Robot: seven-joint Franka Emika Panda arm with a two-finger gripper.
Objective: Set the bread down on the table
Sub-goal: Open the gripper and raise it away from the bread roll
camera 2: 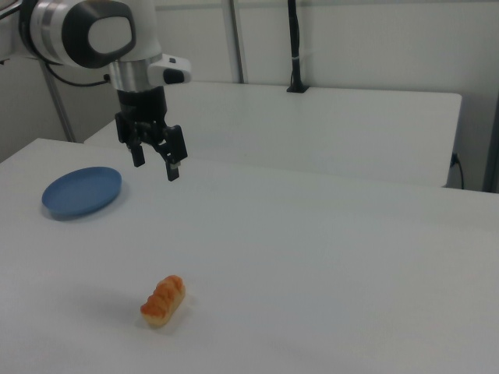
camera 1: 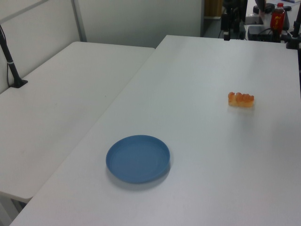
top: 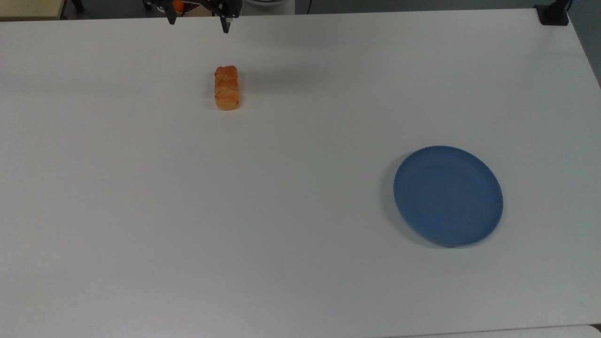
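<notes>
A round blue plate (top: 448, 195) lies empty, a red-capped bottle (camera 1: 277, 16) standing far behind

The bread (camera 1: 241, 99) is seen lying flat on the white worktop (camera 1: 197, 155), toward the left view's right. A round blue plate (camera 1: 138, 158) is placed well apart from it, nearer the camera and toward the left view's left. A second white table (camera 1: 61, 94) is positioned alongside. A red bottle (camera 1: 277, 17) is visible beyond the far edge
</notes>
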